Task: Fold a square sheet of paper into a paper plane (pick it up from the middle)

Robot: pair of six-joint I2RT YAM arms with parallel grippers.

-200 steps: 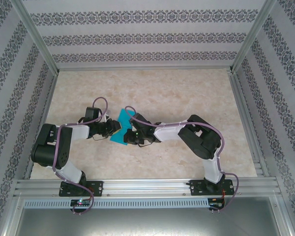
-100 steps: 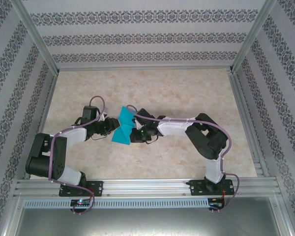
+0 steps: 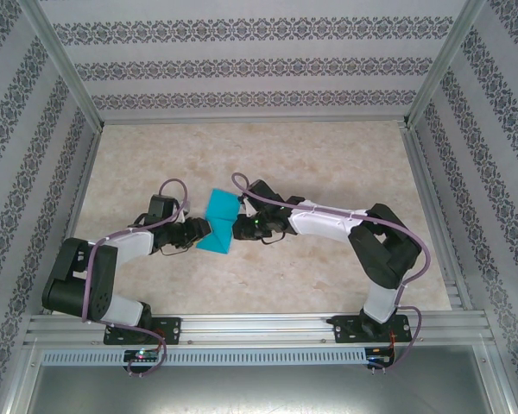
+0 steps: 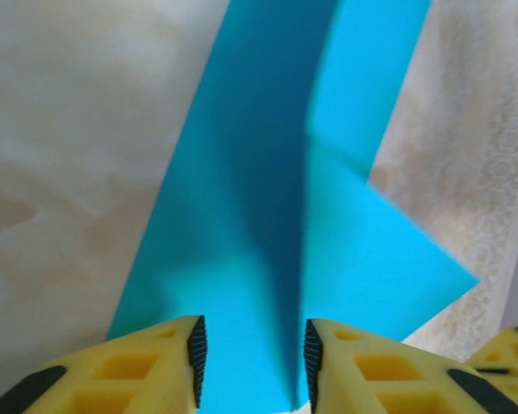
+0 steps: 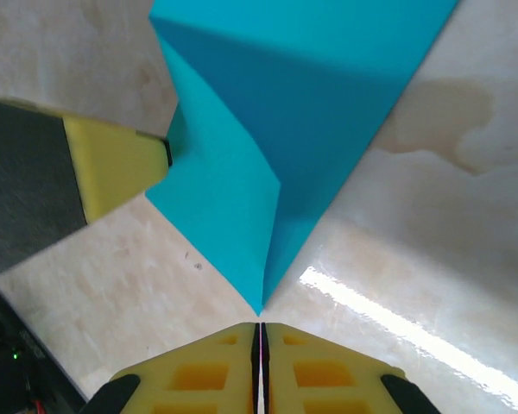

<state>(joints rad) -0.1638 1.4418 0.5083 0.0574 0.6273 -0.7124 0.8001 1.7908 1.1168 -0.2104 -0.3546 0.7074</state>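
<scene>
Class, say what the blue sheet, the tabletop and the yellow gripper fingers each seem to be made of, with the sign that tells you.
The square sheet of paper: thin matte paper, holding a sharp crease. The tabletop: glossy marble-look surface, veined beige with a light streak; stone or laminate, unclear. The gripper fingers: probably moulded plastic, hollow pockets, with ribbed black pads, likely rubber.
</scene>
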